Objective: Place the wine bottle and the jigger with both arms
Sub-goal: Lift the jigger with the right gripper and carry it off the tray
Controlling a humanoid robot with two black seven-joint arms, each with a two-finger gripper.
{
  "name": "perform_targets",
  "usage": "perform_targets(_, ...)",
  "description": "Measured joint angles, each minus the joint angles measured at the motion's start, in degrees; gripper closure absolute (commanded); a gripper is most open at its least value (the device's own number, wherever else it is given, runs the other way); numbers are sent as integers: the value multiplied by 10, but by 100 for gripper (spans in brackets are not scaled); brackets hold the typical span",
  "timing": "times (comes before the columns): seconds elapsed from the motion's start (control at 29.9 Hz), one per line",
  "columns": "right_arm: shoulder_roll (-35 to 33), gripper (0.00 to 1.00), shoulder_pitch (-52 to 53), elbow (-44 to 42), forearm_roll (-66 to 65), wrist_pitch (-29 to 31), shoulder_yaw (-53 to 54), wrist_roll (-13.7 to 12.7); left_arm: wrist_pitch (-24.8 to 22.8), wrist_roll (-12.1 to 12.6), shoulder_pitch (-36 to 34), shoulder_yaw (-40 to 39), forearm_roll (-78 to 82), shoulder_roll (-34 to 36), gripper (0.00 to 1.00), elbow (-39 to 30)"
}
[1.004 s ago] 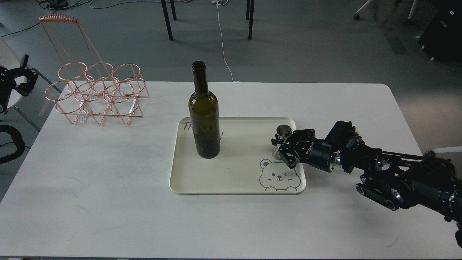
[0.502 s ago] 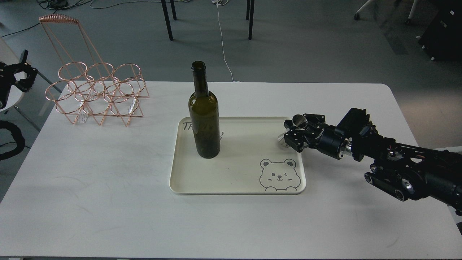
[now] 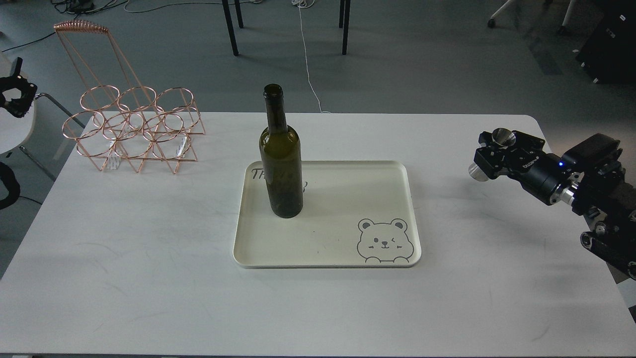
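Observation:
The wine bottle [image 3: 281, 159], dark olive-green and unlabelled, stands upright at the back left of the cream tray [image 3: 348, 256]. My right gripper [image 3: 489, 155] is shut on the steel jigger [image 3: 501, 137] and holds it above the table, well right of the tray; the jigger's upper cup shows above the fingers and its lower cup below. My left gripper [image 3: 15, 94] is at the far left edge, off the table and far from the bottle; its fingers are too small and dark to tell apart.
A copper wire bottle rack [image 3: 131, 130] with a tall handle stands at the table's back left corner. The white table [image 3: 149, 278] has rounded corners. Chair legs and cables are on the floor behind.
My right gripper lifted the jigger off the tray's right side and carried it right and up, away from the tray. My left gripper barely moved.

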Motion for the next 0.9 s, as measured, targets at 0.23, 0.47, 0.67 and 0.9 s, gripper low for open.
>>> perform_targets(0.23,-9,93,-48,-6,51,0,-1,0,0,-1,-2,0,0,0,1,-19)
perform_targets(0.47,-3,91,-65,-26,59,0,-4,0,0,-3,-2,1,0,0,2,-27)
perform_targets(0.67,10,87,-66,-33,59,0,-3,0,0,-3,-2,2,0,0,1,-27)
perform_targets(0.9,12,77,-66,-32,59,0,-5,0,0,-2,-6,0,0,1,2,-27)
